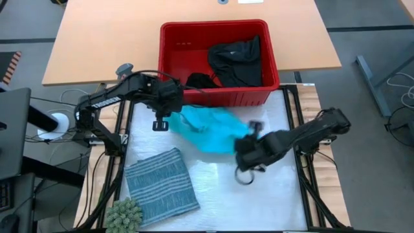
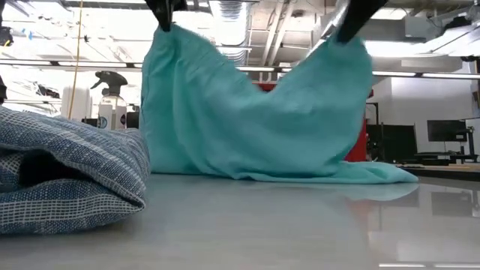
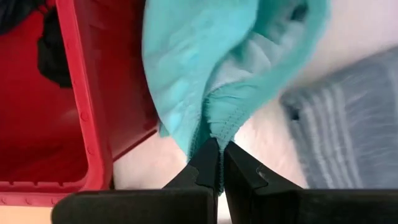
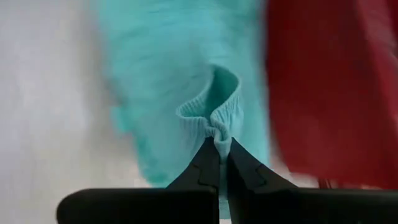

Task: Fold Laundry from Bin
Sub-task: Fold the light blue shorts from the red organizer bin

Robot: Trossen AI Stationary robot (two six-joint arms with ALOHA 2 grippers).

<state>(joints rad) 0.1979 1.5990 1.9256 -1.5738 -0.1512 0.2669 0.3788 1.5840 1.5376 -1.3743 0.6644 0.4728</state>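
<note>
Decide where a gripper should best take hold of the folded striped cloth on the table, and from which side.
Grip the striped cloth at a corner of its open layered edges, probably coming down from above. It lies flat and folded on the table, apart from the turquoise garment that both the left gripper and right gripper hold up.

A bright turquoise garment [image 1: 210, 128] is hanging stretched between two pinched corners above the white work surface, just in front of the red bin [image 1: 218, 62]; its middle is sagging and its lower hem is trailing on the surface in the low view. A blue-grey striped garment [image 1: 160, 185] is lying folded into a thick rectangle near the front left of the surface, well apart from the turquoise one. Black garments [image 1: 236, 61] are sitting crumpled inside the bin, heaped toward its right side, with a smaller dark bundle beside them.
</note>
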